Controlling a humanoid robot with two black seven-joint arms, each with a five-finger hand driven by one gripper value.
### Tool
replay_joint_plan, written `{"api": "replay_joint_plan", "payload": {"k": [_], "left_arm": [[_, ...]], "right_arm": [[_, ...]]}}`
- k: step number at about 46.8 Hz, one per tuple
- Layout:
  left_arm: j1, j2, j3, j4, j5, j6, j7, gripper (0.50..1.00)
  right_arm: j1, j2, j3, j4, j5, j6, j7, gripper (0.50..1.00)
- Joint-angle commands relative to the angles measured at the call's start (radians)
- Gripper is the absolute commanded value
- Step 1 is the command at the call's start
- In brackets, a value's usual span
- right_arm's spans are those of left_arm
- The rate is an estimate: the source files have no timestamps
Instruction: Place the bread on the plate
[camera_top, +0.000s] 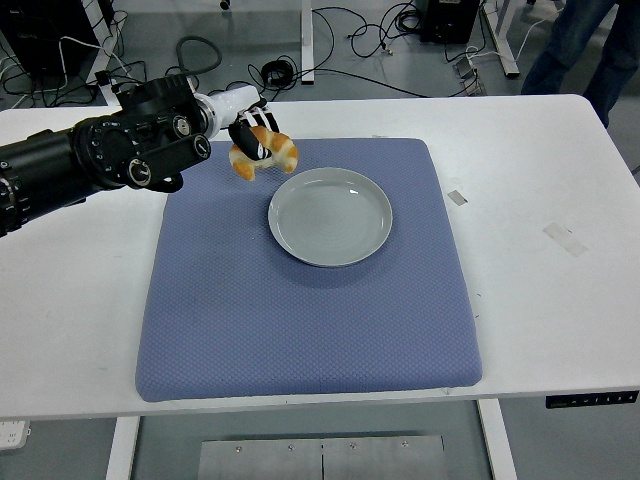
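A golden croissant-shaped bread (270, 152) is held in my left hand (252, 137), whose fingers are curled around it. The hand holds it in the air above the blue mat's (300, 300) far left part, just left of and behind the plate's rim. The pale grey plate (330, 216) sits empty on the mat, right of the bread. My black left arm (100, 155) reaches in from the left edge. The right arm is out of view.
The white table (560, 300) carries the mat; bits of tape (563, 238) lie on its right side. A person's legs (580, 45) stand beyond the far right corner. Cables cover the floor behind the table.
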Motion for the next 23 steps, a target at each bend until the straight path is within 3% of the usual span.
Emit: {"api": "replay_joint_plan", "payload": {"k": [1,9,23], "left_arm": [[-0.020,-0.031,0.018,-0.006,0.003,0.000,0.000,0.500],[-0.061,-0.052,0.035,-0.009,0.003,0.000,0.001,0.500],[-0.056,-0.052,0.076,-0.064,0.003,0.003,0.009,0.500]], "right_arm": [[0.000,0.000,0.001,0.000,0.000,0.000,0.000,1.000],[0.000,0.000,-0.001,0.000,0.000,0.000,0.000,1.000],[0.000,0.000,0.001,0.000,0.000,0.000,0.000,1.000]]}}
